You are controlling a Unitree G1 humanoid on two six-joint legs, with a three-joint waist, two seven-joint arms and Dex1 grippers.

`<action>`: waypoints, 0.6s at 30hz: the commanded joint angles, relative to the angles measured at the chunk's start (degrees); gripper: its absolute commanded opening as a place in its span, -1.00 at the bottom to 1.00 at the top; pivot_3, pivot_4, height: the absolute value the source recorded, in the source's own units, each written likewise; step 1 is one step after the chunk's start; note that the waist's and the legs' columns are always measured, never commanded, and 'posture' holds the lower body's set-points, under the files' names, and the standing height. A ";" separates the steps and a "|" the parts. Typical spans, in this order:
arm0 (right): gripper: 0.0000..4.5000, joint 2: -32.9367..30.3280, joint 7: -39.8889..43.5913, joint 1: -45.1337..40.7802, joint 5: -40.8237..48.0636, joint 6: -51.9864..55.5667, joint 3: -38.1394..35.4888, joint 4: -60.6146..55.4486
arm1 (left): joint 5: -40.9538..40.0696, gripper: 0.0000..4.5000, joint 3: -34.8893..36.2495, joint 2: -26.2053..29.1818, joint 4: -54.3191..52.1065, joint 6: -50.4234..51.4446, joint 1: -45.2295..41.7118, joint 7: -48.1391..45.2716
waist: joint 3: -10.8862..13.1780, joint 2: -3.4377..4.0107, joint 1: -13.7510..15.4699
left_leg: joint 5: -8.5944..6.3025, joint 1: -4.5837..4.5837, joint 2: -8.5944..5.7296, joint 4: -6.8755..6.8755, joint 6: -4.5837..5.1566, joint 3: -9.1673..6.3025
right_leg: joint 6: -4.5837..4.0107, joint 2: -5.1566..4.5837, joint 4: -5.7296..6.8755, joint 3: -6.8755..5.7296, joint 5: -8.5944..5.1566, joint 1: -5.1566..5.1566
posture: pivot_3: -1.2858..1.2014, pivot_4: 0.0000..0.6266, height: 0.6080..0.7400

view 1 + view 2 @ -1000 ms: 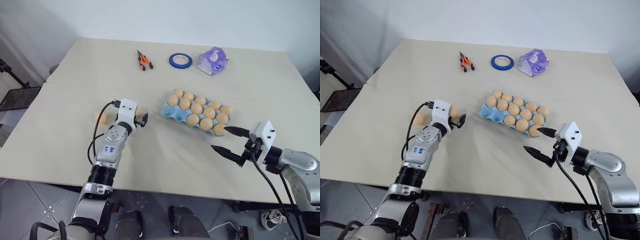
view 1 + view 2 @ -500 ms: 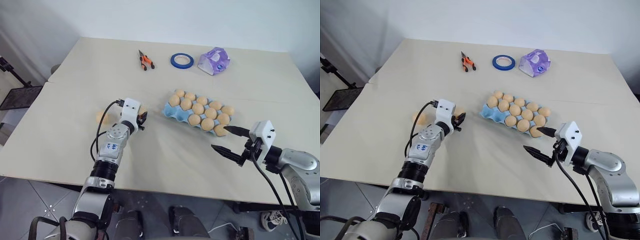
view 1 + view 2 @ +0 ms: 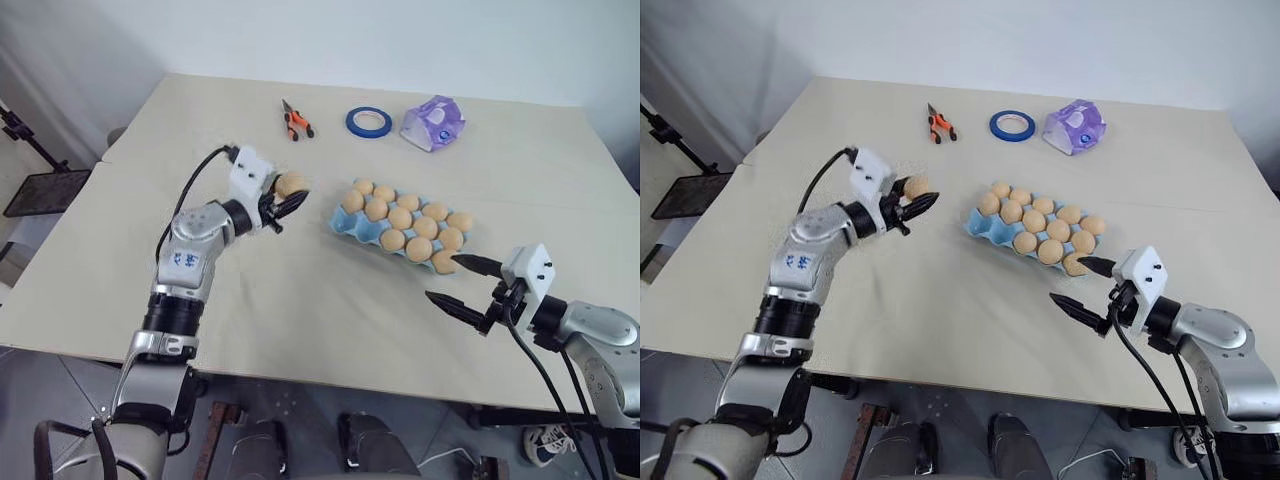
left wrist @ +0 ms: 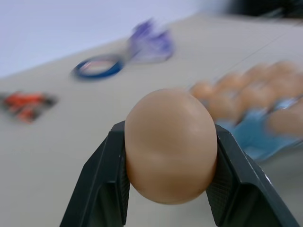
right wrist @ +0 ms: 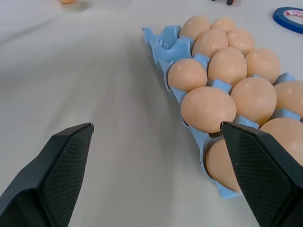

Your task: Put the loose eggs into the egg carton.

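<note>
My left gripper (image 3: 291, 198) is shut on a pale orange-tan egg (image 4: 170, 144) and holds it in the air above the table, left of the egg carton (image 3: 343, 224). The carton is a light blue moulded tray with several eggs in its cups. The corner cup (image 5: 166, 40) nearest my left gripper stands empty. My right gripper (image 3: 443, 279) hovers open with nothing between its fingers, just in front of the carton's right end. A bit of pale orange (image 5: 68, 1) lies on the table beyond the carton; I cannot tell what it is.
Along the back of the beige table (image 3: 300, 300) lie orange-handled pliers (image 3: 293, 120), a blue tape roll (image 3: 368, 122) and a purple-and-white packet (image 3: 432, 122). A black stand (image 3: 30, 185) is off the table's left edge.
My left gripper has shut on a loose egg that lay on the table, lifted it and swung right toward the carton. The right arm has stayed still.
</note>
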 commanded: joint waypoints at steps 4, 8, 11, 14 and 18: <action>1.00 0.83 -1.15 -0.51 0.36 -1.06 -1.19 -1.42 | 0.86 -0.24 -5.50 -5.62 10.71 -4.00 -6.81 -8.10 | 0.00 0.00 -0.17 | -0.01 0.01 0.02 0.04 0.02 0.04 | 0.05 0.04 0.01 0.06 -0.02 -0.01 | 0.03 -0.52 1.00; 1.00 1.34 -1.78 0.92 0.36 -1.31 -1.59 -2.31 | 2.02 -0.24 -6.04 -9.38 22.46 -8.69 -11.54 -9.55 | 0.01 -0.01 -0.30 | -0.02 -0.04 0.07 0.11 0.00 0.02 | 0.04 0.11 0.10 0.24 -0.03 -0.13 | 0.03 -0.52 1.00; 1.00 1.51 -2.15 1.75 0.35 -1.48 -1.92 -2.77 | 3.99 -0.24 -6.15 -10.78 30.72 -12.56 -14.85 -8.85 | 0.01 -0.02 -0.33 | -0.06 -0.12 0.08 0.23 0.03 -0.02 | 0.03 0.12 0.16 0.32 -0.04 -0.19 | 0.03 -0.52 1.00; 1.00 1.65 -2.75 2.67 0.46 -1.49 -2.30 -3.46 | 5.09 0.06 -5.66 -11.95 37.37 -15.61 -17.72 -8.26 | 0.01 -0.02 -0.45 | -0.27 -0.16 0.10 0.38 0.30 -0.02 | 0.04 0.13 0.19 0.33 -0.05 -0.19 | 0.03 -0.52 1.00; 1.00 1.89 -3.40 3.71 0.54 -1.42 -2.69 -4.24 | 5.98 0.63 -5.08 -12.65 41.89 -17.26 -19.77 -7.88 | 0.01 -0.02 -0.35 | -0.36 -0.22 0.09 0.47 0.43 -0.03 | 0.07 0.09 0.20 0.30 -0.06 -0.18 | 0.03 -0.52 1.00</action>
